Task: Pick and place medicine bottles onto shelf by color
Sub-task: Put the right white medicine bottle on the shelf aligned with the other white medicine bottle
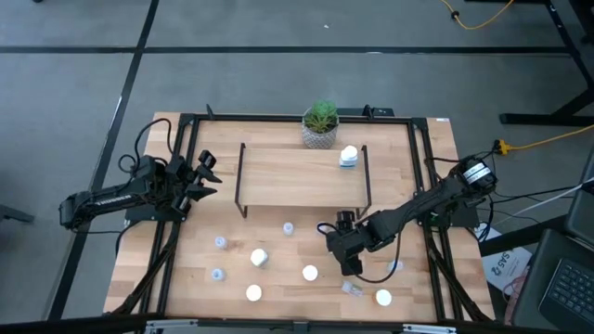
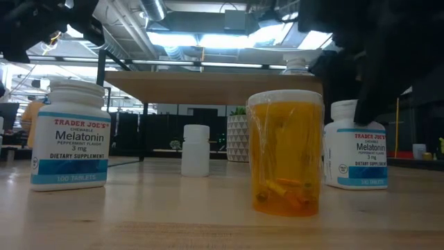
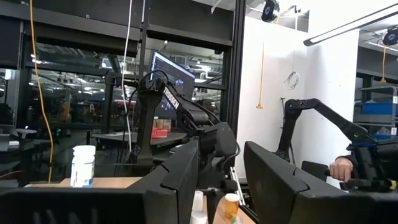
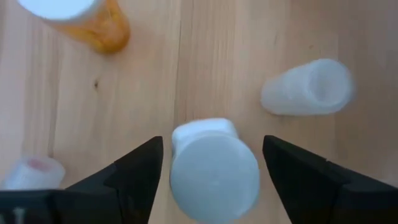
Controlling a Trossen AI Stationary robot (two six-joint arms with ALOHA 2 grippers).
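My right gripper (image 1: 342,249) hangs over the table in front of the shelf (image 1: 302,176), open and pointing down. In the right wrist view its fingers (image 4: 134,177) stand on either side of an upright white-capped bottle (image 4: 214,171), with a small gap on each side. An orange bottle (image 4: 93,22) and a pale bottle lying on its side (image 4: 308,87) are close by. One white bottle (image 1: 348,156) stands on the shelf's right end. Several more bottles (image 1: 259,257) stand scattered on the table. My left gripper (image 1: 206,176) waits open at the shelf's left end.
A potted plant (image 1: 320,125) stands behind the shelf. In the low view a clear orange bottle (image 2: 286,153) and two labelled white bottles (image 2: 69,135) (image 2: 356,146) stand near the front edge. A person's hand (image 3: 341,168) shows in the room beyond the table.
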